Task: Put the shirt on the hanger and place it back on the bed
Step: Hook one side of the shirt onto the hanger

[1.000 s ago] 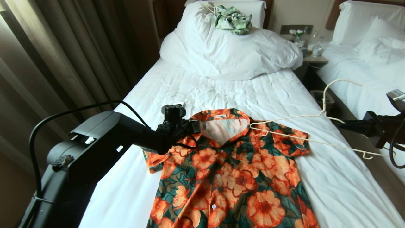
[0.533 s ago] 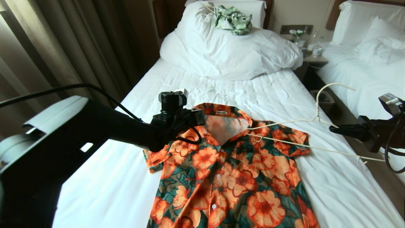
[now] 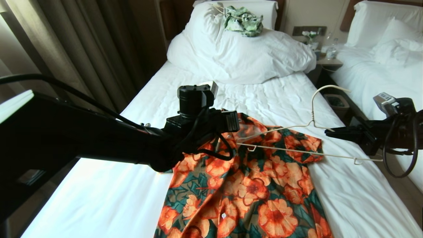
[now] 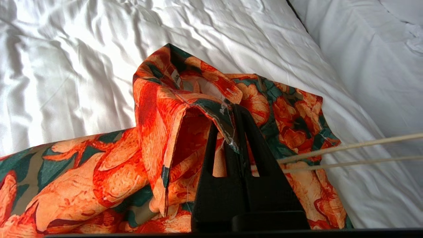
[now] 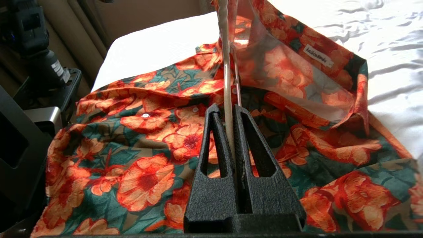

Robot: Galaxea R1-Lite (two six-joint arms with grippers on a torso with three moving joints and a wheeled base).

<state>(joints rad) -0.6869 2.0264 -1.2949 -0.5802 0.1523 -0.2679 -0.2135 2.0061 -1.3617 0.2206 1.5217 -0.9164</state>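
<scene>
1. The shirt (image 3: 251,185), a short-sleeved button-up printed with large orange flowers on dark green and brown, is spread front-up on the near half of the bed (image 3: 271,99). One side of its collar is raised off the sheet (the rest of the body lies flat).

2. That collar edge is clamped between the closed jaws of the left gripper (image 4: 233,115), which is held above the shirt's neck opening. In the right wrist view the pale inside of the collar and its label are exposed, so the neck is held open.

3. The hanger (image 3: 297,145), thin cream-white wire, is pinched near the base of its hook by the right gripper (image 5: 230,110), whose jaws are closed on the wire. It is held level above the shirt's far shoulder, one notched end pointed at the opened collar, the other sticking out past the bed's edge.

4. The step in hand is judged to be the threading of the hanger's leading end into the neck opening; whether the tip is already inside cannot be told.

5. The next move is likely to call for the hanger to be slid sideways under the lifted cloth and into the sleeve shoulder (with the collar kept raised by the left gripper).

6. Farther off, a bunched white duvet (image 3: 241,53) and a small green-and-white garment (image 3: 243,20) lie at the head of the bed.
</scene>
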